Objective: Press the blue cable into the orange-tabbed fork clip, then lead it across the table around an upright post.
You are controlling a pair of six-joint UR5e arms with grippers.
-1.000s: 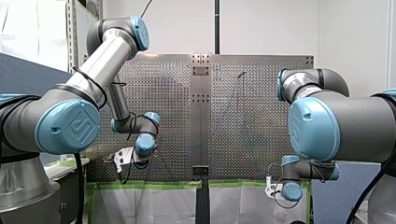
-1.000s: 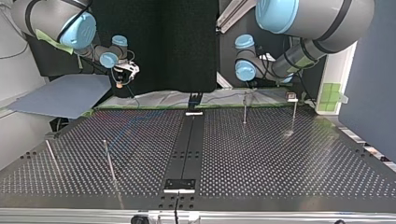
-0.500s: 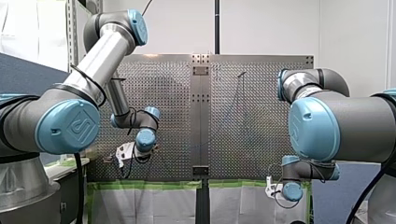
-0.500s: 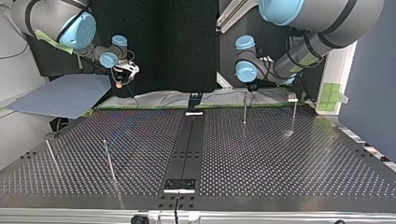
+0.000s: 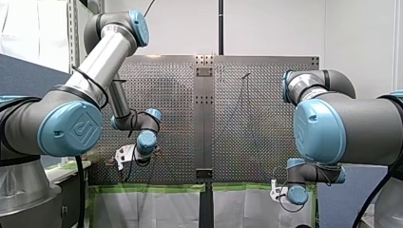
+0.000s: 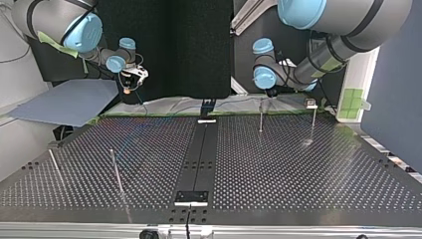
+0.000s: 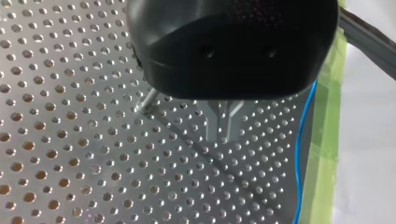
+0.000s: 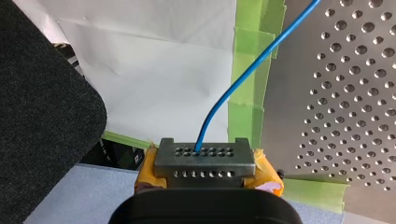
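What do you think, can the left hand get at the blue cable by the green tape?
Probably yes. The left hand hangs over bare perforated table, and the blue cable runs uncovered just beside it along the green tape. The upright post stands on its other side, out of the way.

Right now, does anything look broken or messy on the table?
Nothing stands out. The blue cable leaves my right gripper in a smooth curve, crosses the green tape and reaches the table. The post at the far side stands straight, and nothing is spilled.
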